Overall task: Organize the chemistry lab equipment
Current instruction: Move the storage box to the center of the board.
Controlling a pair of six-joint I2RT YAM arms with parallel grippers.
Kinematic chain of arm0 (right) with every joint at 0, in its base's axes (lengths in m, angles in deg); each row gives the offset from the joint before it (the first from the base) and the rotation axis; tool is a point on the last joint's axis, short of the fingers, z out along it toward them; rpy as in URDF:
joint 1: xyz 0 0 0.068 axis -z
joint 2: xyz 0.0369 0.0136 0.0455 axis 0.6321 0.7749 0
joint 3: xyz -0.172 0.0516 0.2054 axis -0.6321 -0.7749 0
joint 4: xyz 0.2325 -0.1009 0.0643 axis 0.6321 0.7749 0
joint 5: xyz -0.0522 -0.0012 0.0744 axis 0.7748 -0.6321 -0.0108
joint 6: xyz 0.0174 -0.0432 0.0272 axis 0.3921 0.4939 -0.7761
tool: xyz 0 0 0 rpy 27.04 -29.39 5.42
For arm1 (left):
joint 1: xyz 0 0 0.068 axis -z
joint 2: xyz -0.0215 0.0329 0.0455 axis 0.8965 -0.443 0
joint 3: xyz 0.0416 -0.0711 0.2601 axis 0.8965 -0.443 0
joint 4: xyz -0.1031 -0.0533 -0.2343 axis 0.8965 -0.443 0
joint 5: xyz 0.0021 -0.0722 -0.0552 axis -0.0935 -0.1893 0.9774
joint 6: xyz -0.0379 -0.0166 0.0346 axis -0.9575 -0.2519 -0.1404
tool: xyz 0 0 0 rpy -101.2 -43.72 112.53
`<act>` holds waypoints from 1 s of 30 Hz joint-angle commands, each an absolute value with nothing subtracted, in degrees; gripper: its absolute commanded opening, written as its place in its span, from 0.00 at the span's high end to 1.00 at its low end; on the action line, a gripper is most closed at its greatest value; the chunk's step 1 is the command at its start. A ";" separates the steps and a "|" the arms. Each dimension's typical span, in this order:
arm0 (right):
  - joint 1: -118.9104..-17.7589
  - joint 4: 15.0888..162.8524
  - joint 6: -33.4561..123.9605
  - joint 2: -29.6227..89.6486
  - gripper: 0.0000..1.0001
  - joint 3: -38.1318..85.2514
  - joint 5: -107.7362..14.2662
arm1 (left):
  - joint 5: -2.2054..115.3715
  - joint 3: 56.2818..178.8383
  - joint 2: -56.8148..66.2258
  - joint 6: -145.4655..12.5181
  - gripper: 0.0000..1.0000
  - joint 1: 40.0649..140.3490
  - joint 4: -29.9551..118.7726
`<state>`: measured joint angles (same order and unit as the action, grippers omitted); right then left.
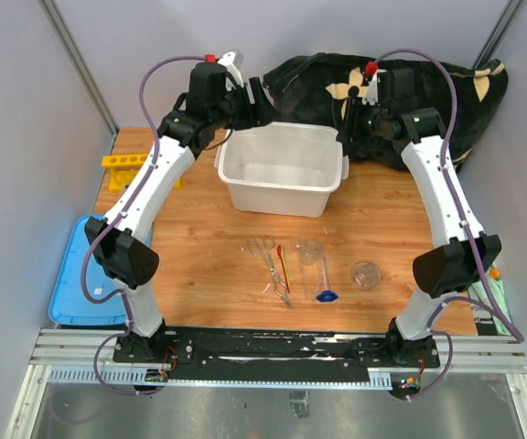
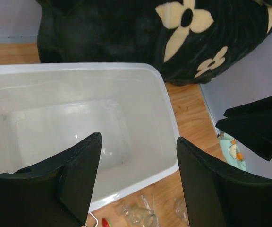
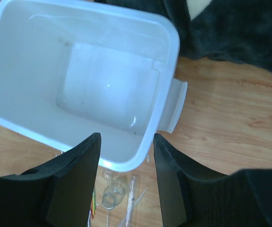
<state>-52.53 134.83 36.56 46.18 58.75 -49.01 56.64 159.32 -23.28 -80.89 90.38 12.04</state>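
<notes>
Both arms stretched forward. Left gripper (image 2: 138,137) above far-left corner of white bin (image 1: 277,197), right gripper (image 3: 126,135) above its right rim, both spread, empty. Tweezers (image 1: 271,265), beaker (image 1: 366,273) on open table before bin; yellow rack (image 1: 126,162) at left edge.

My arms (image 1: 158,178): white links, black joints, purple cables (image 1: 88,265), red knobs (image 1: 210,58) at wrists; my claw fingers (image 2: 77,182) matte black.

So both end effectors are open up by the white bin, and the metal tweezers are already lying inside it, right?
Not quite. The white bin is empty, as both wrist views show. The metal tweezers lie on the table in front of it, clear in the top view. The left end effector and right end effector are indeed open by the bin.
</notes>
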 commanded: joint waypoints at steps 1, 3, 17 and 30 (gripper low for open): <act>-51.02 144.74 37.02 50.50 0.50 67.97 -46.85 | 60.84 165.05 -26.69 -86.49 0.29 85.84 4.80; -50.25 144.01 36.88 51.30 0.50 67.63 -47.00 | 58.99 163.26 -25.97 -86.17 0.29 84.04 4.73; -49.52 138.27 35.23 57.58 0.48 62.63 -49.93 | 51.21 151.29 -23.24 -80.53 0.28 76.01 5.38; -49.56 140.76 36.50 60.27 0.48 62.69 -46.59 | 55.75 150.14 -30.79 -81.07 0.35 76.01 5.38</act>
